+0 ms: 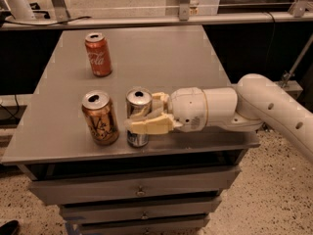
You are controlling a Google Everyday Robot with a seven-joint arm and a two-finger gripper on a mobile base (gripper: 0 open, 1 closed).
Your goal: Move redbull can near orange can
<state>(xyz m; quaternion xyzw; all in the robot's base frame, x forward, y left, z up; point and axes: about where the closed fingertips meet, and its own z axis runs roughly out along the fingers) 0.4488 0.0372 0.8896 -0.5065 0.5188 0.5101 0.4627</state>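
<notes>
The redbull can point(138, 115), slim and silver with blue patches, stands upright near the table's front edge. My gripper point(145, 115) reaches in from the right and is shut on it, one cream finger point(146, 126) across its front and the other behind it. The orange can point(100, 117), wider and copper-orange with black lettering, stands just left of it, a small gap apart.
A red Coca-Cola can point(98, 54) stands at the back left of the grey table point(161, 58). The table's front edge runs just below the two cans, with drawers point(139, 190) beneath. My white arm point(274, 109) spans the table's right side.
</notes>
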